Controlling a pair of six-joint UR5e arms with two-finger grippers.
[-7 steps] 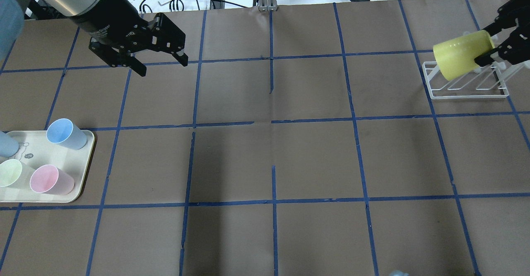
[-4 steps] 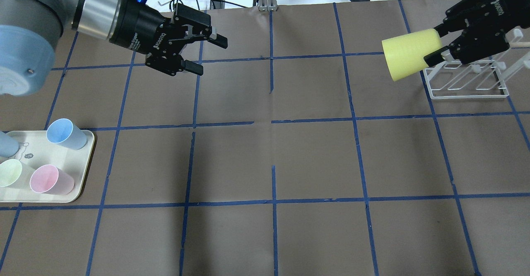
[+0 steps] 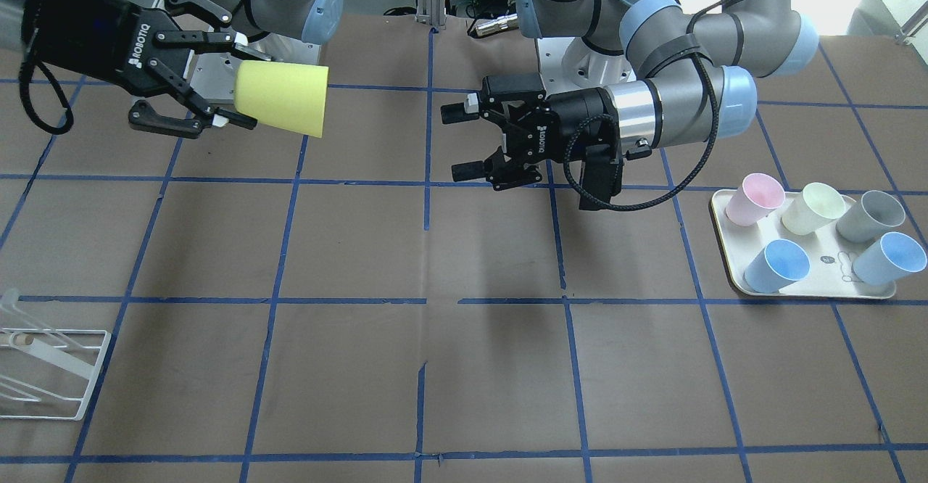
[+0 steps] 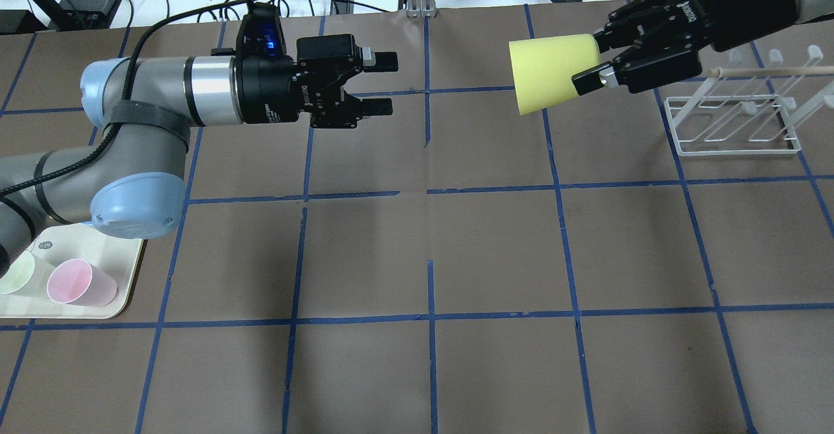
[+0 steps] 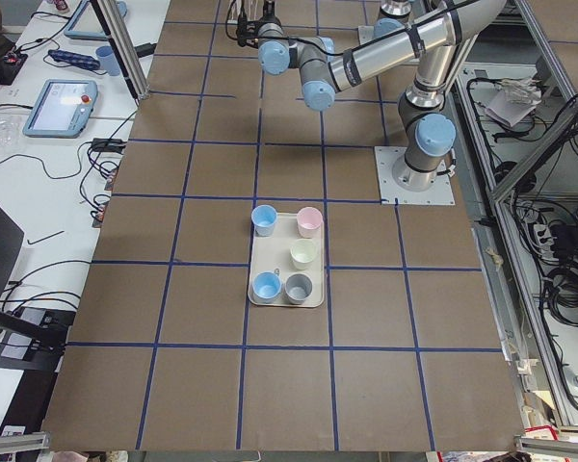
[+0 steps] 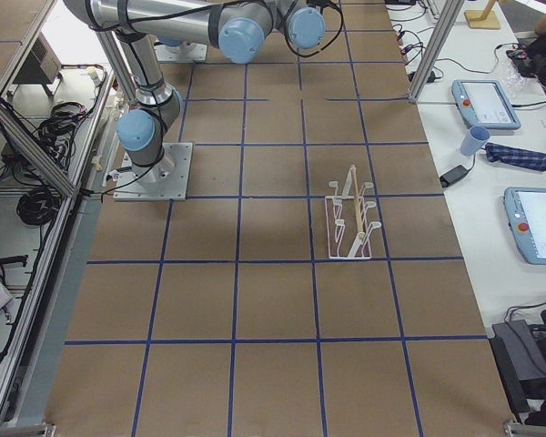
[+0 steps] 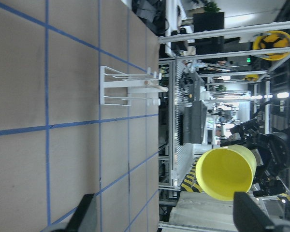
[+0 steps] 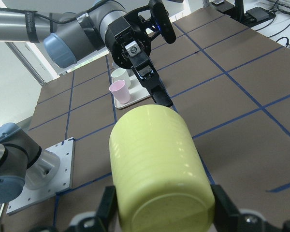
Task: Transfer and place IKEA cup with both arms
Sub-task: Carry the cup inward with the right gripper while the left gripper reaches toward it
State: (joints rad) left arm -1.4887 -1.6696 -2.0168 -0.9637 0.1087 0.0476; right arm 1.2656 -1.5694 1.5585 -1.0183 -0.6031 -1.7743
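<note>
Noted IKEA cup [image 4: 552,75] clamped at narrow base end between fingers of right gripper [image 4: 591,60], lying horizontal in air above table [image 4: 495,258], open mouth turned toward left gripper [image 4: 386,84]. Found left gripper spread wide, holding nothing, facing cup mouth, well apart from it. Observed white wire rack [image 4: 674,128] on table beneath and behind right gripper. Recorded tray [image 3: 830,280] with pastel cups [image 3: 755,199] well behind left gripper.
</note>
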